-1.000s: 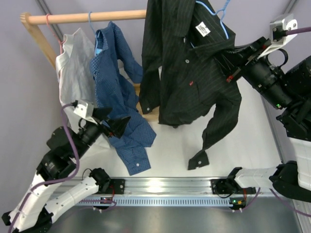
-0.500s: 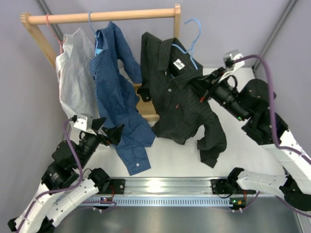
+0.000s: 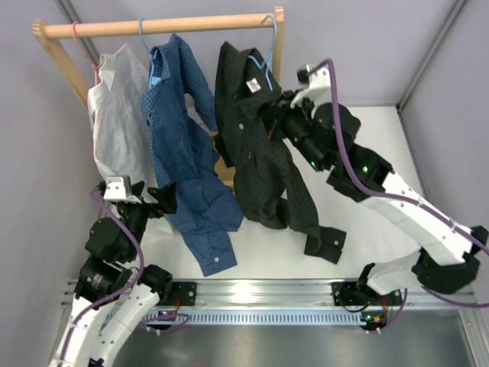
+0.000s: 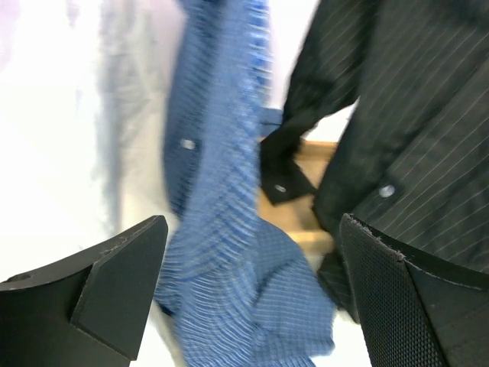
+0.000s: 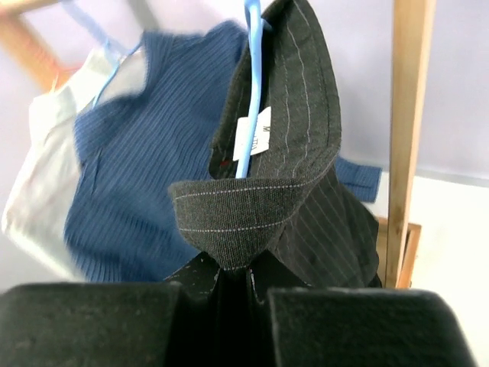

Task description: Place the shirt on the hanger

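Observation:
The black pinstriped shirt (image 3: 256, 149) hangs on the light-blue hanger (image 3: 267, 47), whose hook reaches up to the right end of the wooden rod (image 3: 191, 24); whether it rests on the rod I cannot tell. My right gripper (image 3: 281, 116) is shut on the shirt's collar. In the right wrist view the collar (image 5: 248, 206) pokes out of that gripper (image 5: 248, 271), with the hanger's wire (image 5: 248, 99) above it. My left gripper (image 3: 164, 200) is open low on the left. In its wrist view that gripper (image 4: 252, 256) holds nothing; the black shirt (image 4: 416, 115) is at the right.
A blue patterned shirt (image 3: 183, 145) and a pale grey shirt (image 3: 114, 115) hang on the same rod, left of the black one. The rack's right post (image 3: 279, 30) stands just behind the hanger. The blue shirt (image 4: 221, 191) hangs straight ahead of my left fingers.
My right arm has swung the shirt and hanger left and back, from high at the right to the rod's right end. My left arm has drawn back toward its base, still open.

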`<action>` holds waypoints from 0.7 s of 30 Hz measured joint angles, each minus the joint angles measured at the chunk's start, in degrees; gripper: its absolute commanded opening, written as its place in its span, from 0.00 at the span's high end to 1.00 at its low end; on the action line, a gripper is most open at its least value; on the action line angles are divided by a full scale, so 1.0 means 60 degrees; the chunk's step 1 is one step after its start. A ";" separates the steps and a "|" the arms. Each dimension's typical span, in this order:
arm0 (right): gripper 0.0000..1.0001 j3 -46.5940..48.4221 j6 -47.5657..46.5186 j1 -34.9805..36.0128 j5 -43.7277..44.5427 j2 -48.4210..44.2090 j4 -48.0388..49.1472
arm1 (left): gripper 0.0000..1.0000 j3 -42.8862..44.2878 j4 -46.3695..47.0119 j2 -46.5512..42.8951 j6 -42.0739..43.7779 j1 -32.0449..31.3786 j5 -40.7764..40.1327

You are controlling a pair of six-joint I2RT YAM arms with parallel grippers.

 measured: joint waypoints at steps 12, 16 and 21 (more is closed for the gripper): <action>1.00 0.6098 0.0200 -0.0208 0.1894 0.4455 -0.2379 | 0.02 -0.0732 0.0721 -0.0958 -0.0229 0.2976 0.3064; 1.00 0.6218 0.0302 -0.0619 0.1898 0.4874 -0.2845 | 0.02 -0.0732 0.0863 -0.1086 -0.0321 0.2983 0.3523; 1.00 0.6207 0.0324 -0.0863 0.1854 0.4991 -0.3213 | 0.02 -0.0208 0.0076 -0.1067 -0.0656 0.2987 0.4011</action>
